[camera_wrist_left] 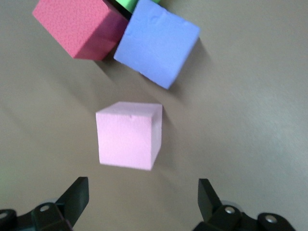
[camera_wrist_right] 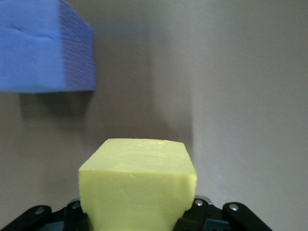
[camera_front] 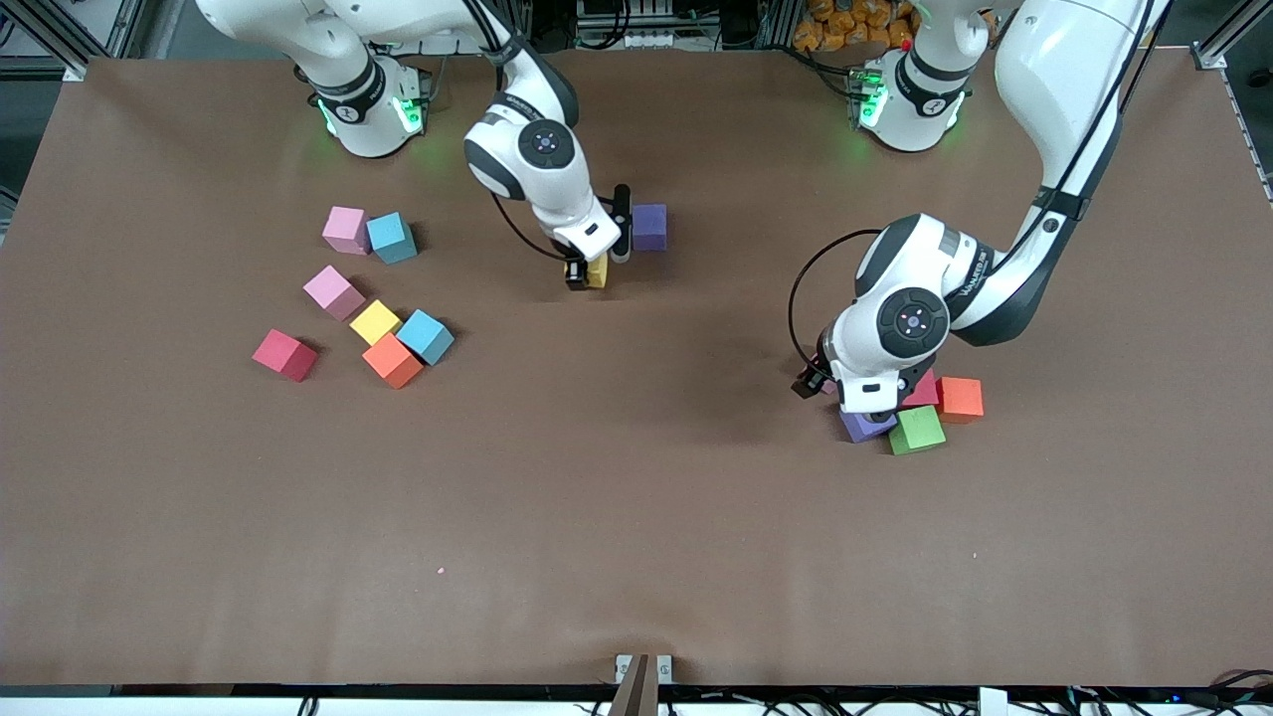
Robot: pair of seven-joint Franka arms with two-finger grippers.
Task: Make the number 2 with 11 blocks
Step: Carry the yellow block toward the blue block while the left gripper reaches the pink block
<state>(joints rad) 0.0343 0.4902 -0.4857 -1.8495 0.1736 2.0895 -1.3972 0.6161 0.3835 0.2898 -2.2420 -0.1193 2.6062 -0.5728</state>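
From my station I see the right gripper (camera_front: 595,270) clenched on a yellow matte foam cube (camera_wrist_right: 138,180), low over the brown table (camera_front: 636,517) just beside a purple matte foam cube (camera_front: 649,227) near the table's middle. The left gripper (camera_wrist_left: 143,198) hangs with its fingers spread wide over a pink matte cube (camera_wrist_left: 129,134), next to a red cube (camera_wrist_left: 79,26), a second purple cube (camera_wrist_left: 156,42), a green cube (camera_front: 916,430) and an orange cube (camera_front: 961,398). Seven more cubes sit loose toward the right arm's end.
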